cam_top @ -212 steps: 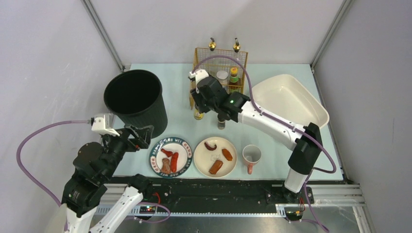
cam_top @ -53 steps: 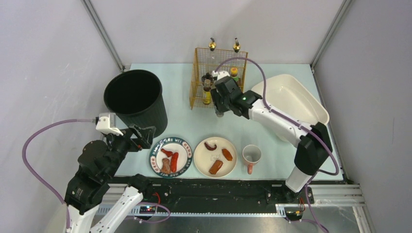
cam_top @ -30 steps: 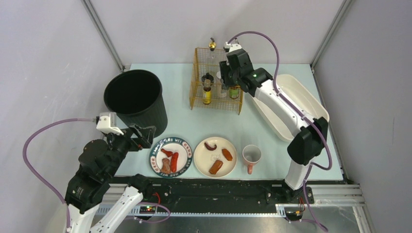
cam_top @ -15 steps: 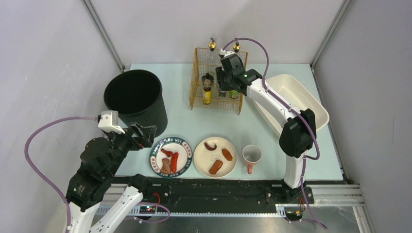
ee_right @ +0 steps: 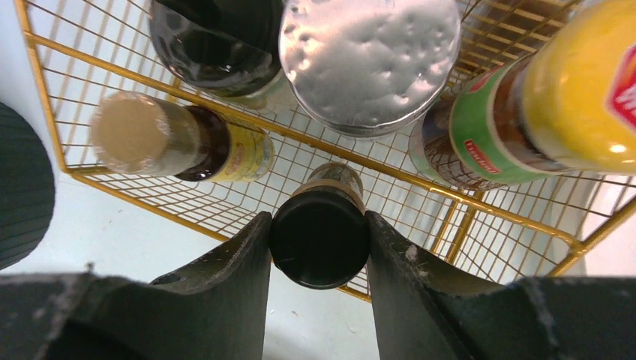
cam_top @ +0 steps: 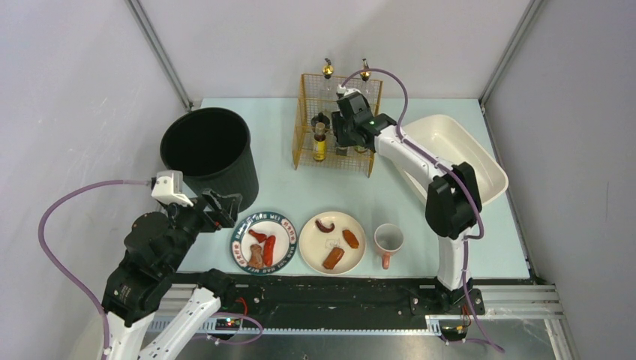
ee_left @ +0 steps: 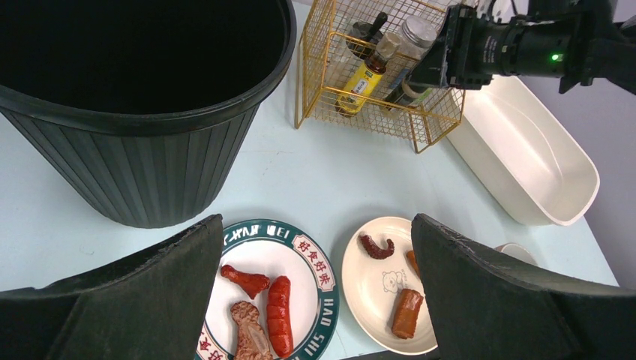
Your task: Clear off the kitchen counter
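Observation:
The pale mint-green kitchen counter (cam_top: 420, 217) holds a green-rimmed plate (cam_top: 238, 241) with three pieces of meat, a cream plate (cam_top: 319, 247) with three more pieces, and a mug (cam_top: 388, 240). My right gripper (cam_top: 345, 136) is shut on a black-capped bottle (ee_right: 319, 244), held upright inside the front of the gold wire rack (cam_top: 371, 161). My left gripper (cam_top: 221, 206) is open and empty. It hovers beside the black bin (cam_top: 206, 150), over the green-rimmed plate (ee_left: 330, 289).
The rack (ee_right: 225, 105) also holds a yellow-labelled bottle (ee_right: 142, 135), a silver-lidded jar (ee_right: 367, 52), a green-labelled bottle (ee_right: 577, 82) and a dark bottle (ee_right: 214, 37). A white oval tub (cam_top: 450, 154) stands at the back right, close beside the rack.
My right arm lifted the black-capped bottle off the counter, raised it over the rack and lowered it inside. The yellow-labelled bottle now stands in the rack. My left arm barely moved.

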Robot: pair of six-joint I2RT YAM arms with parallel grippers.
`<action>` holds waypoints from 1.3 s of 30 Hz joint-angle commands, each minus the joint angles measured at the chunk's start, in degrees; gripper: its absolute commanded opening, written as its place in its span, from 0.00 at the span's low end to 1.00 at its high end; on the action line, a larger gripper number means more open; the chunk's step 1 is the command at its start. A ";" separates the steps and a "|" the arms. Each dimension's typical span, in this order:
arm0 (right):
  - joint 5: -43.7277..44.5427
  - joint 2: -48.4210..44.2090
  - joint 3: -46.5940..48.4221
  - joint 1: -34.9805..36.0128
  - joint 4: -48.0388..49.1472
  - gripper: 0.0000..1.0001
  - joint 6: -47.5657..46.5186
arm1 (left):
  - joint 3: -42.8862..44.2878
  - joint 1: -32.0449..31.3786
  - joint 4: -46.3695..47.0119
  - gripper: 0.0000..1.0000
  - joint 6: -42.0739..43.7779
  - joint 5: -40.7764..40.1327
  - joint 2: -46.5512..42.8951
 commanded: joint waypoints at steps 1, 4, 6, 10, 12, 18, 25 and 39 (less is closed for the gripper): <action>0.06 0.77 -1.24 -0.16 3.58 0.04 1.36 | -0.22 -0.15 0.95 0.98 0.74 -0.24 0.33; -0.08 1.50 -1.82 -0.22 3.68 0.04 1.58 | -0.25 -0.15 0.95 0.98 0.83 -0.27 0.38; -0.14 1.75 -2.35 -0.11 3.73 0.05 1.57 | -0.25 -0.16 0.94 0.98 0.83 -0.30 0.55; 0.20 2.01 -3.21 -0.12 3.82 0.23 1.43 | -0.25 -0.15 0.96 0.98 0.83 -0.20 0.65; 0.37 1.94 -3.31 -0.11 3.56 0.36 1.40 | -0.19 -0.16 0.94 0.98 0.87 -0.15 0.65; 0.48 0.78 -3.06 0.01 2.98 0.58 1.21 | 0.18 -0.15 0.89 0.98 1.42 -0.53 0.20; 1.36 -1.10 -1.90 0.46 1.13 0.69 0.56 | 2.32 -0.15 0.80 0.98 1.70 0.93 0.15; 7.21 -18.76 -9.25 6.81 -1.08 0.74 -2.06 | 6.20 -0.13 0.67 0.98 -2.00 20.28 5.80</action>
